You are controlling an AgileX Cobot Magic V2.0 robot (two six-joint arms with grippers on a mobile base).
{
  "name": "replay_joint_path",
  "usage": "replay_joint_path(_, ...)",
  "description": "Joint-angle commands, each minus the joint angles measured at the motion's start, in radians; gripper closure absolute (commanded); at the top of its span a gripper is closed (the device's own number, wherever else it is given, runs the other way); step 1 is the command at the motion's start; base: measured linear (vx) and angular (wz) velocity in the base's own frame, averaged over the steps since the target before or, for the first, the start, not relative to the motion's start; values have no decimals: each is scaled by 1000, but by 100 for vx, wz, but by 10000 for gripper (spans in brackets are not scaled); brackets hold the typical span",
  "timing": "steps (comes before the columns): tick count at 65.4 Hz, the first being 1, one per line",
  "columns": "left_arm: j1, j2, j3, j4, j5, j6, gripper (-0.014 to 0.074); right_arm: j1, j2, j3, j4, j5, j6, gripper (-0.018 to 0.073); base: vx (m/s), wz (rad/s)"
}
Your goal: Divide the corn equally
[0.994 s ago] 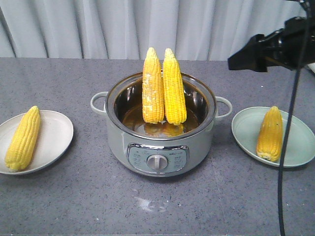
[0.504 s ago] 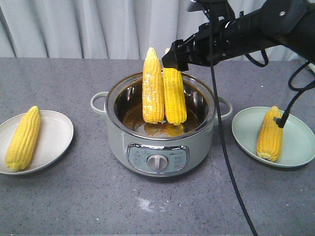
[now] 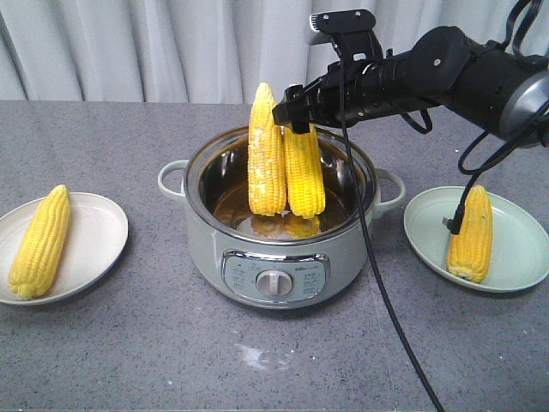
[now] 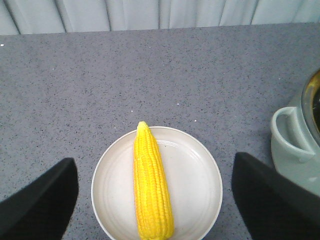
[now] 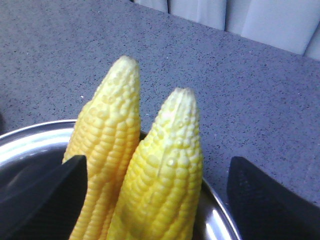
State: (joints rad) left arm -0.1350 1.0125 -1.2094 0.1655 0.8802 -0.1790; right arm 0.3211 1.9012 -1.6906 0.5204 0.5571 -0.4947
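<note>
Near row first: the left-plate cob lies on the white plate, and the right-plate cob on the green plate, both with tips pointing away. That's one each, two to go (my read of the count). Your left gripper hangs over the white plate, prongs spread wide and holding nothing.

Middle: the cooker pot holds the other two, the left pot cob and the right pot cob. Both stand upright, touching side by side, tips above the rim.

The move hinges on this: the right gripper is at the right pot cob's tip, its fingers apart and not pinching. The axis is vertical, so the grab goes across the tip. In the wrist view both tips sit inside the span, the right one centred and the left one close by the left-hand finger. Close as is and you may catch both; I'd nudge right. Only the table top and the curtain are behind.
</note>
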Motion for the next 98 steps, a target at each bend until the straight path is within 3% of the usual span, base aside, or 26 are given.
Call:
replay_joint_path(1,0,-13,-22,5,-56,-6,8,-3,-45,-37,9,-84,4,-3,0,0)
replay_joint_path(16,0,-13,-22,5,-55,-6,8,-3,-30,-37,-17,-103,4,8,0,0)
replay_joint_path(36,0,-13,-22,5,-53,-6,8,-3,-7,-37,-13,-103,11,86,0,0)
replay_joint_path(46,0,-13,-22,5,-53,-6,8,-3,-7,-37,-12,-104,11,184,0,0)
replay_joint_path(60,0,-13,-22,5,-53,-6,8,-3,-7,-37,-8,-102,11,414,0,0)
replay_joint_path(69,0,-13,-22,5,-53,-6,8,-3,-7,-37,25,-101,11,497,0,0)
replay_joint_path(98,0,-13,-22,5,-52,-6,8,-21,-167,-37,15,9,11,500,0,0)
